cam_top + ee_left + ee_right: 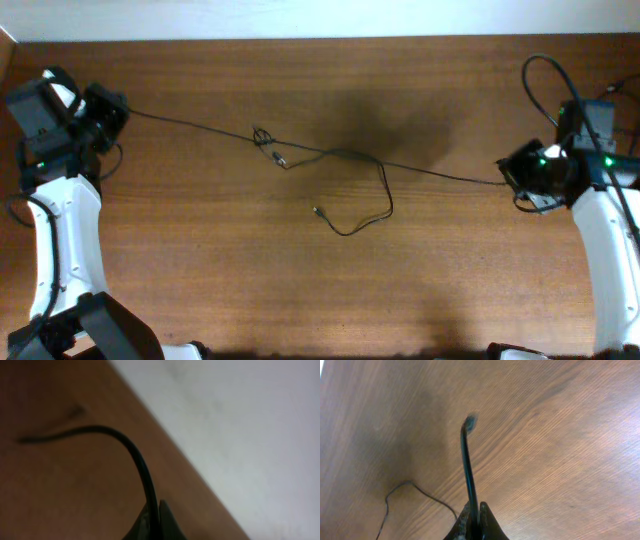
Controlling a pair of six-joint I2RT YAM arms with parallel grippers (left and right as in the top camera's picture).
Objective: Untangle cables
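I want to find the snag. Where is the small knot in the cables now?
In the overhead view, the knot hangs left of centre above the table, along the taut cable stretched between the left gripper and the right gripper.

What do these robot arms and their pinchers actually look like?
The left arm and right arm have smooth white shells with black joints. The left gripper and right gripper are black blocks ending in two dark tapered fingers. Small green lights glow near the wrists. A thick black cable loops off the right arm.
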